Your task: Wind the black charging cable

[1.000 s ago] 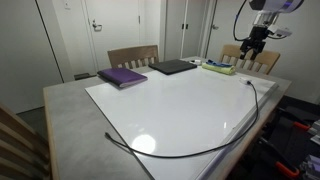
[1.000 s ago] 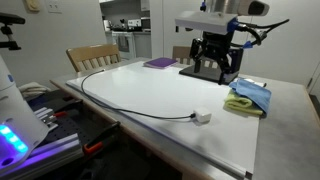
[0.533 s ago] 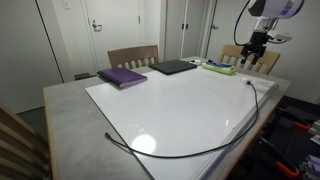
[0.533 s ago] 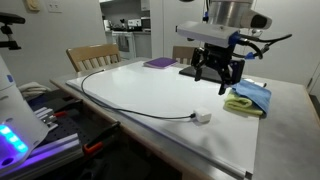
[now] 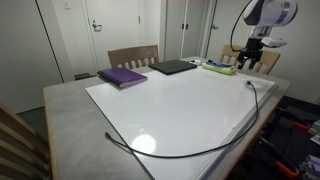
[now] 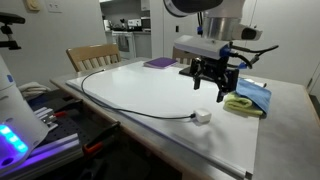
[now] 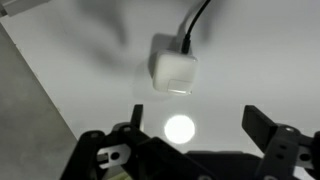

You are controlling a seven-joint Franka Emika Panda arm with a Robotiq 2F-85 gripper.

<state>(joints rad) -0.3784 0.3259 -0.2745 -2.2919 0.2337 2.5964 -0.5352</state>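
The tool [image 7: 192, 128] is hanging with its two fingers [image 7: 272, 140] spread wide apart and nothing between them, and in the wrist view it is looking straight down on the white plug block [image 7: 173, 72], which is lying flat just beyond the fingertips with the cord running out of its far side. In both exterior views the tool [image 6: 210, 88] [image 5: 250, 60] is hovering above that block [image 6: 202, 116] without touching it. The black charging cable [image 6: 120, 100] is lying loose and unwound on the white board [image 5: 190, 110], sweeping from the block in one long curve near the board's edge [image 5: 215, 148] to its free end [image 5: 108, 135] at the opposite side. The board is covering most of the grey worktop [image 5: 65, 120]. Just beside the tool, a yellow-green and a blue cloth [image 6: 246, 98] are sitting bunched together on the worktop. Farther off, a purple notebook [image 5: 122, 76] and a dark flat case [image 5: 173, 67] are resting near the board's far edge, with a wooden chair [image 5: 133, 55] standing behind them
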